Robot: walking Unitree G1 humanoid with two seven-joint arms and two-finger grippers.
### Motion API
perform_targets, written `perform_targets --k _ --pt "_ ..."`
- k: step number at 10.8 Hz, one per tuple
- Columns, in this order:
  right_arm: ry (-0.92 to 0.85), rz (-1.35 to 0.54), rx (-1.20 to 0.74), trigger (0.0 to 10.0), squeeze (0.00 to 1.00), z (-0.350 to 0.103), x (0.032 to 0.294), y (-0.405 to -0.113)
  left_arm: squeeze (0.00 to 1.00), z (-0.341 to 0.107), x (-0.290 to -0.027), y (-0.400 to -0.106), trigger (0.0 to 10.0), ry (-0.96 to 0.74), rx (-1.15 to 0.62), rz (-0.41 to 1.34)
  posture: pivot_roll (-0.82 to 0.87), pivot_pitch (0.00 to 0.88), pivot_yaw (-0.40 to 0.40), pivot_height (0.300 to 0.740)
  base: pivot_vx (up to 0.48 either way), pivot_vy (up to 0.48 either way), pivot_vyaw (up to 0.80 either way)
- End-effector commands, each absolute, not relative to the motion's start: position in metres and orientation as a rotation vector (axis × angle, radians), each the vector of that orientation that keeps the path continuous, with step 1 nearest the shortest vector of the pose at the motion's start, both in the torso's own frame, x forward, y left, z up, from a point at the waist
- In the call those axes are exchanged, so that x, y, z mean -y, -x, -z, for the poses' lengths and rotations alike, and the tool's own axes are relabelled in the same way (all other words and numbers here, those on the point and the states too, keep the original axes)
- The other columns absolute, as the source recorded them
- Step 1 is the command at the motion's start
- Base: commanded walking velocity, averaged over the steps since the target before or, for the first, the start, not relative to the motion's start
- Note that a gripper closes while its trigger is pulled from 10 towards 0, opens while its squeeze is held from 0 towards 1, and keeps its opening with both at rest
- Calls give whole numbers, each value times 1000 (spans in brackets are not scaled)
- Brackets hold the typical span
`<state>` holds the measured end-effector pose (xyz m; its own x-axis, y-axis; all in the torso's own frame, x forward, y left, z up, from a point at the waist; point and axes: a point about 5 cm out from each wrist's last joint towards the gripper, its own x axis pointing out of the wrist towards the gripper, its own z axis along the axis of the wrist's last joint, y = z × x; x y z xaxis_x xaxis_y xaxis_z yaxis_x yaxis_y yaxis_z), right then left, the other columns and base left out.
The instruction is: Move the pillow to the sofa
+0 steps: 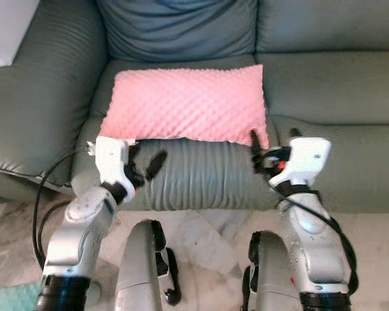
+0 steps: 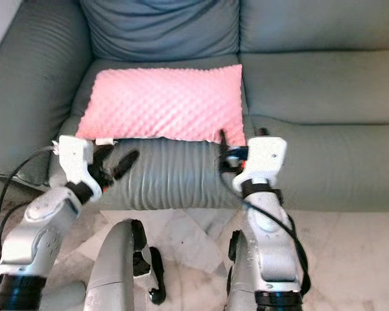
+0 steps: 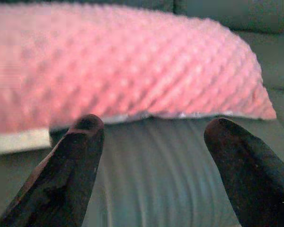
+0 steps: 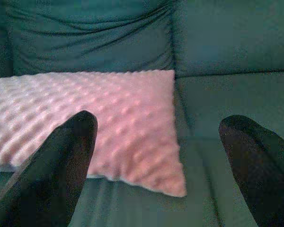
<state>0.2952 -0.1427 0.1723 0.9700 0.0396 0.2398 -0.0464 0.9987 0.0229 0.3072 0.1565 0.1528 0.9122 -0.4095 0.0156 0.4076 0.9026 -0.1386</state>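
Pink pillow (image 1: 188, 103) flat on sofa (image 1: 324, 84) — just beyond both spread, empty grippers (image 1: 144, 162) (image 1: 272, 144)

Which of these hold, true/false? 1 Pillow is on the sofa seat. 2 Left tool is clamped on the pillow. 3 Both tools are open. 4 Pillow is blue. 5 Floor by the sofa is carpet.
1. True: the pillow lies on the sofa seat.
2. False: the left tool is open and off the pillow.
3. True: the right tool is open too.
4. False: it is pink.
5. False: the floor looks like marble tile.
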Motion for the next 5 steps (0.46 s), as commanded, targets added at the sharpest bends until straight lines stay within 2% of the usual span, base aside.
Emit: perform_targets --k 1,5 --pt "0 1 277 10000 0 -182 150 -294 0 -150 -169 -311 10000 126 1 344 -74 206 75 608 0 0 0" --pt "33 27 295 10000 0 -191 162 -301 0 -153 -172 -325 10000 127 46 306 -90 175 56 682 0 0 0"
